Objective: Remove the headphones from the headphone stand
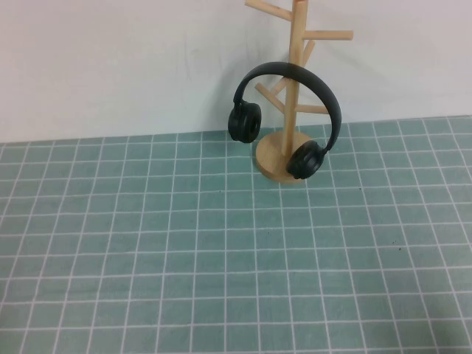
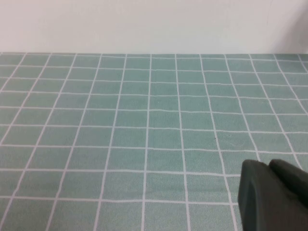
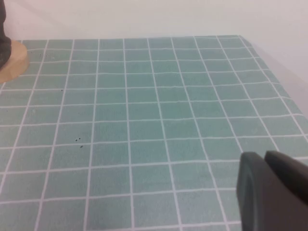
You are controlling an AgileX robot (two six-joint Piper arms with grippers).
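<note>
Grid mat [image 1: 184, 258], headphones [image 1: 291, 81] draping stand [image 1: 295, 44] (upright), pincers [image 2: 272, 192] [image 3: 269, 187] low.

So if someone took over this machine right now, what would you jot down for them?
Left end effector: low over the green grid mat, holding nothing, away from the stand.
Right end effector: also low over the mat, holding nothing.
Headphones: hanging by the headband on the headphone stand at the mat's far edge, one cup beside the post, the other in front of the disc base.
Done: nothing yet.
Left: reach in, grasp the headphones, lift them off.
</note>
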